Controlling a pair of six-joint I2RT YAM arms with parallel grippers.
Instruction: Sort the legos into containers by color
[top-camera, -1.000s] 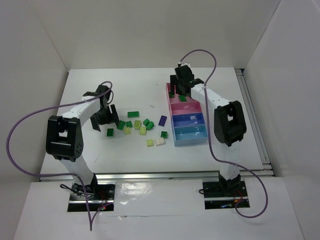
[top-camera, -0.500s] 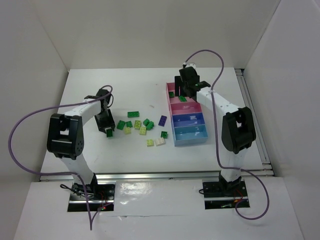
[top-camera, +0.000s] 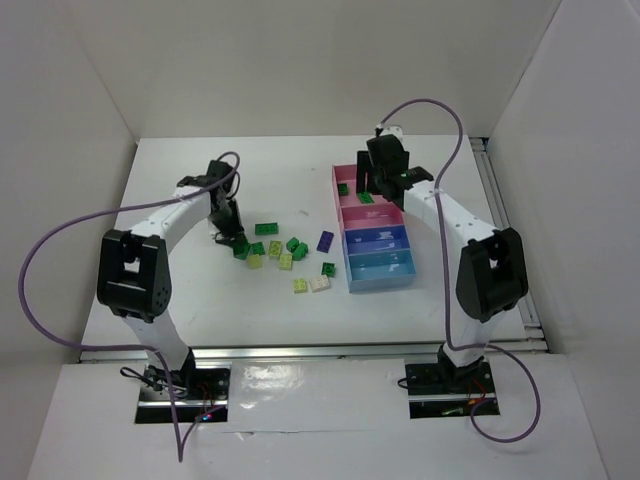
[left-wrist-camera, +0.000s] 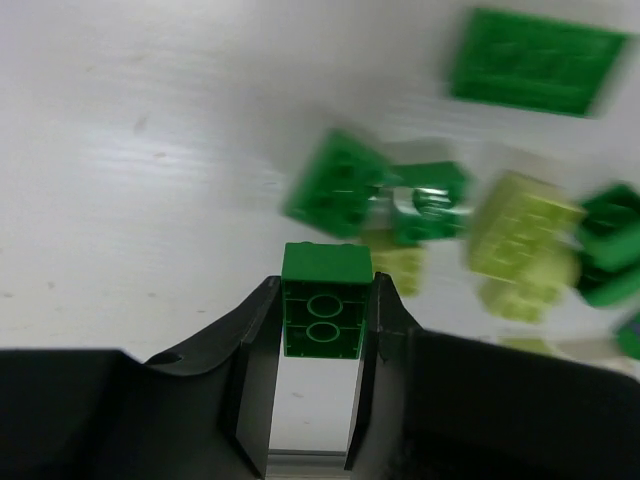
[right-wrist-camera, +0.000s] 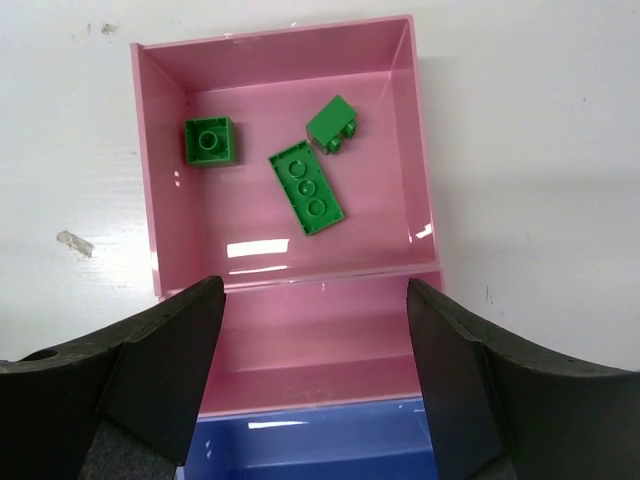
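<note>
Left gripper (left-wrist-camera: 322, 350): pinching dark green brick (left-wrist-camera: 324, 268) at 9 o'clock edge of loose legos (top-camera: 285, 255). Right gripper (right-wrist-camera: 315, 380): spread over far pink bin (right-wrist-camera: 150, 160). Likely risk: brick pokes past tips, could twist out mid-carry.

The left arm (top-camera: 165, 214) and the right arm (top-camera: 440, 205) are alike: white tubes linked by chunky black joint housings. Each stands on a shiny metal plate (top-camera: 450, 396) at the near edge of the table (top-camera: 400, 312), with thin red and black wires there. A purple cable (top-camera: 425, 100) loops along each arm. The fingers (right-wrist-camera: 160, 360) are broad, matte black wedges.
</note>
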